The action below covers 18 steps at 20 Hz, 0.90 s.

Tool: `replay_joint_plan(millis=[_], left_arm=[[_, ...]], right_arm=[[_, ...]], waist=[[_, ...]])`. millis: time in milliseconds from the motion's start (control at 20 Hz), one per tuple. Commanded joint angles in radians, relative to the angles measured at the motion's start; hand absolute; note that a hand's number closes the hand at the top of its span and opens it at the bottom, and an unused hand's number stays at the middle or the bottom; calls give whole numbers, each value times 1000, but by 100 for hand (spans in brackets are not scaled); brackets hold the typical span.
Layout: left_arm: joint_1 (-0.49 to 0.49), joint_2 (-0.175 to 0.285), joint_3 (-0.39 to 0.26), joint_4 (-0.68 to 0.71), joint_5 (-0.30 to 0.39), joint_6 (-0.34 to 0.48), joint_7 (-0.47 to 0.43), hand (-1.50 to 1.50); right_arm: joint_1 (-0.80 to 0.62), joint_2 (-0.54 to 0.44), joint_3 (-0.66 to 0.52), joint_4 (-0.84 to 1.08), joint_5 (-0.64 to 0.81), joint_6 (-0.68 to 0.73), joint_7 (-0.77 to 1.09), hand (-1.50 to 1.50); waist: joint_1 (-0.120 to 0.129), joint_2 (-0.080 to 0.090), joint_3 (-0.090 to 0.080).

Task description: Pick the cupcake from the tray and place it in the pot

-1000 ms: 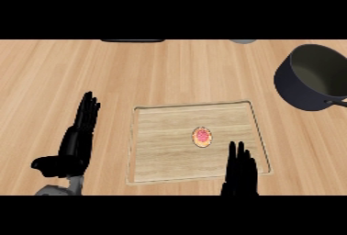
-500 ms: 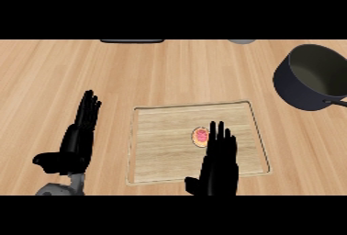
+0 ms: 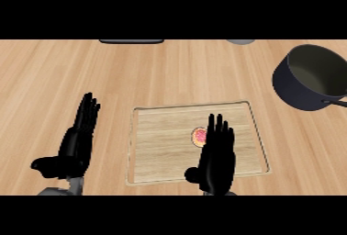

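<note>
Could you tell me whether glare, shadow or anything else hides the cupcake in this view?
Head view: the light is even, with no glare on the tray; the right hand overlaps the cupcake, leaving only its left part showing.

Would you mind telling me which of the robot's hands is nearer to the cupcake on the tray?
The right hand: its straight fingers reach over the tray and partly cover the cupcake. The left hand is held open over the counter, off the tray's left edge.
</note>
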Motion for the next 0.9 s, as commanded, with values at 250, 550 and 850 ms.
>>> replay_joint_plan(millis=[250, 550, 850], left_arm=[[-48, -49, 35, 87, -14, -26, -32, 0], [38, -47, 13, -32, -48, -22, 7, 0], [-15, -42, 26, 21, -29, -53, -9, 0]], right_arm=[[-88, 14, -36, 120, 149, -84, 78, 150], [-32, 15, -18, 141, 212, -134, 66, 150], [-33, -105, 97, 107, -181, 150, -401, 150]], waist=[[-5, 4, 2], [-1, 2, 2], [39, 19, 3]])
